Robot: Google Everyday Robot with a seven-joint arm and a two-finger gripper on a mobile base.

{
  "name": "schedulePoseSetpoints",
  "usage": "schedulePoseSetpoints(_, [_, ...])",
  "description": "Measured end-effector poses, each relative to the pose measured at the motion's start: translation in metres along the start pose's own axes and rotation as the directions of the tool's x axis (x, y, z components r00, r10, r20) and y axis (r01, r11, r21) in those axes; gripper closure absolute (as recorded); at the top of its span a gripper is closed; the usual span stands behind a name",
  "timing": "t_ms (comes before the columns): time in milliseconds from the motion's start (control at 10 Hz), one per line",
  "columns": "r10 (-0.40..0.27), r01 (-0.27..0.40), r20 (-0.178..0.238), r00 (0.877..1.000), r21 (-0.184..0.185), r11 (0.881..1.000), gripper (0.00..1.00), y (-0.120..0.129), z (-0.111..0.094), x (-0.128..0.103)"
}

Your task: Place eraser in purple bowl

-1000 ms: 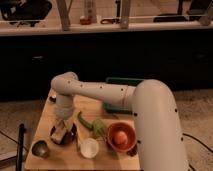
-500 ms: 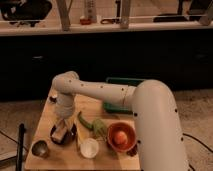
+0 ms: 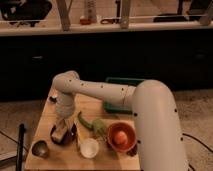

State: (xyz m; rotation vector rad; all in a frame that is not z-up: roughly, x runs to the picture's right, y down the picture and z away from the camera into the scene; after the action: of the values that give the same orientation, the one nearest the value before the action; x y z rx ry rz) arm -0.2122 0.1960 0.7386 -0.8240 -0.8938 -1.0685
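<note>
Hovering with gripper (image 3: 63, 123) directly over purple bowl (image 3: 72, 137).
Tan eraser (image 3: 59, 132) under it, at bowl; wide or narrow: cannot tell.

Wooden table (image 3: 44, 122) on speckled grey floor (image 3: 197, 116), dark counter front (image 3: 150, 55) behind

Single camera, high behind the arm (image 3: 100, 92), facing down and forward, table (image 3: 62, 156) close below, jaws lower left

Bulky white tubular arm (image 3: 150, 112), dark dots, hand (image 3: 62, 126) at lower-left end.
</note>
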Motion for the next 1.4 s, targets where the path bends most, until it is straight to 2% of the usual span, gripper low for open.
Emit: schedulePoseSetpoints(1400, [-0.025, 0.025, -0.010, 1.000, -0.006, 1.000, 0.20, 0.0013, -0.0045, -0.0036])
